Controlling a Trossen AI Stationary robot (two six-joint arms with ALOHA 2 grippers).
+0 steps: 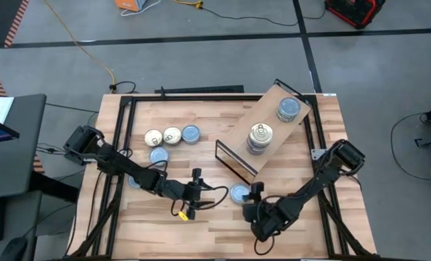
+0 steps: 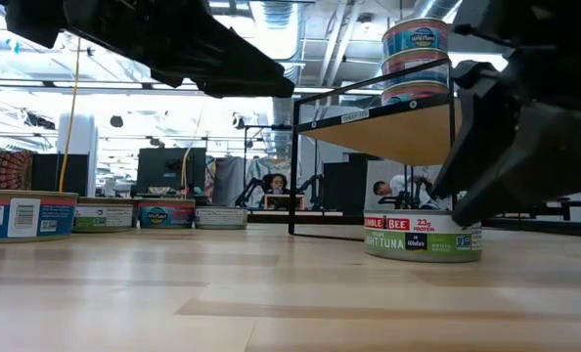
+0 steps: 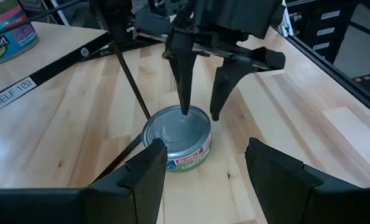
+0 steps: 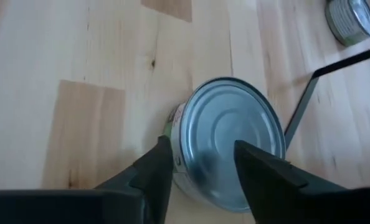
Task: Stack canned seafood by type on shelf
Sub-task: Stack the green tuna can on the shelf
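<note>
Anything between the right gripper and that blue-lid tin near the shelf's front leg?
Nothing visible. The right gripper is already at the tin, one finger over its lid and the other off its far edge. The left gripper waits beside it, apart.

Shelf [image 1: 273, 119] frame (thin black legs) crowds the tin [image 1: 239, 193].

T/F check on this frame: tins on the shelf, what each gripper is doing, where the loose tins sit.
1. Two stacks of tins stand on the shelf. True.
2. The right gripper is at a blue-lidded tin on the table. True.
3. The left gripper holds a tin. False: it is open and empty.
4. That tin lies on its side. False: it sits flat, lid up.
5. More loose tins sit on the table left of the shelf. True.
</note>
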